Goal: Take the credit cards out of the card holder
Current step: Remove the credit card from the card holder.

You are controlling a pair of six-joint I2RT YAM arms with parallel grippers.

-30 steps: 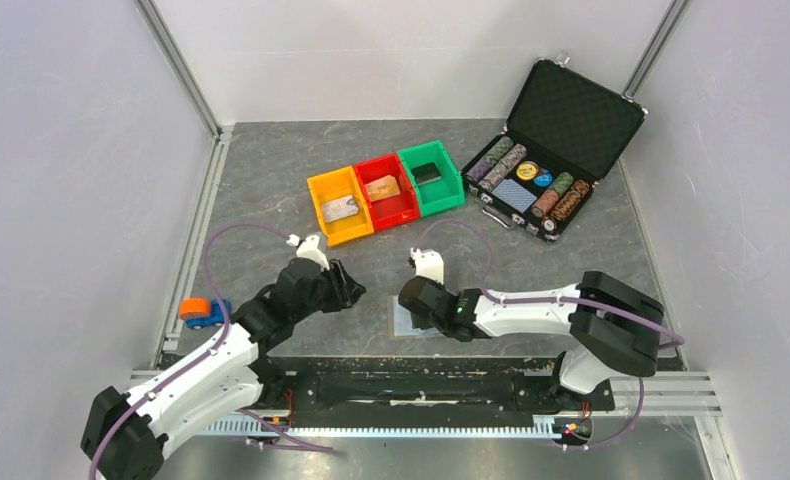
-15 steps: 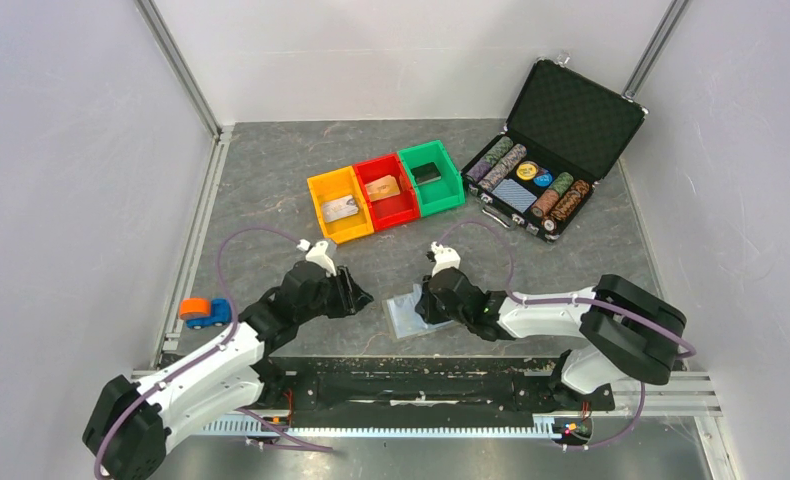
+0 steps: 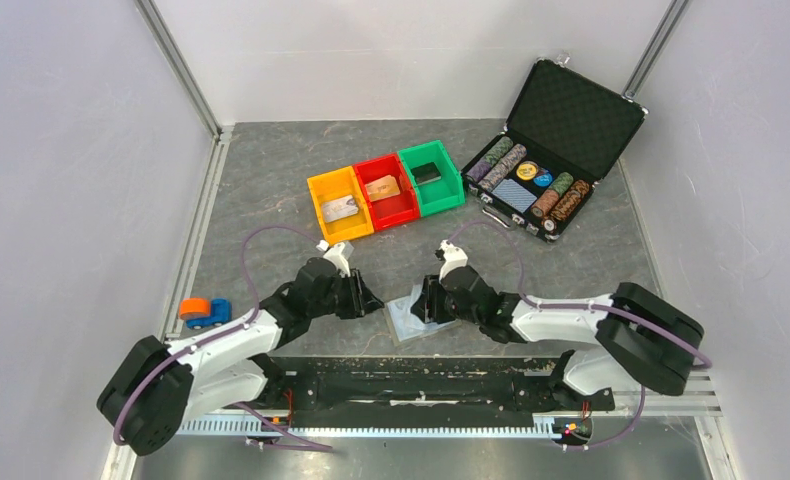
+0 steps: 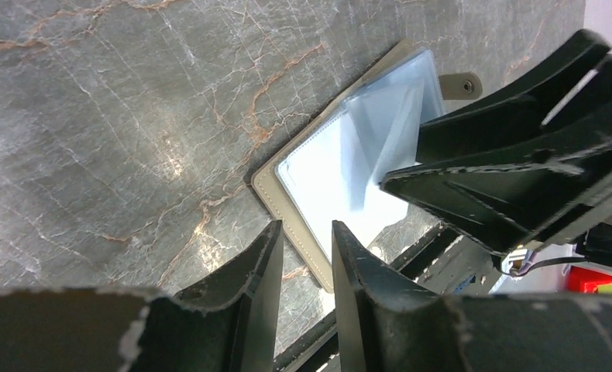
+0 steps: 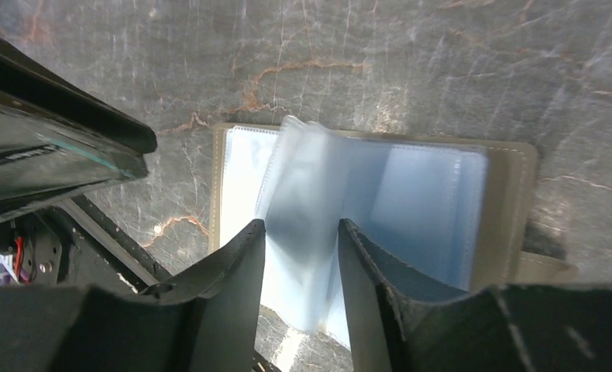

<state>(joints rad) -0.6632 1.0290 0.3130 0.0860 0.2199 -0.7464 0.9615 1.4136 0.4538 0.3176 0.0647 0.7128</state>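
Observation:
The card holder (image 3: 405, 321) lies open on the table between my two grippers, grey-beige outside with light-blue clear sleeves. In the left wrist view the card holder (image 4: 330, 174) lies just past my left gripper (image 4: 306, 229), whose jaws stand a little apart and empty over its near corner. In the right wrist view my right gripper (image 5: 301, 225) is open over the card holder (image 5: 442, 194), and a loose, blurred sleeve leaf (image 5: 303, 178) stands up between the jaws. I see no card in the sleeves. My left gripper (image 3: 373, 299) and right gripper (image 3: 422, 303) face each other.
Yellow bin (image 3: 323, 186), red bin (image 3: 403, 209) and green bin (image 3: 449, 188) stand in a row behind, with a card (image 3: 339, 208) in the yellow and a card (image 3: 382, 187) in the red. An open black chip case (image 3: 556, 130) is back right. A small orange-blue toy (image 3: 200, 311) lies left.
My right gripper is still over the card holder, with a sleeve leaf lifted between its jaws. My left gripper has moved right, close to the holder's left edge.

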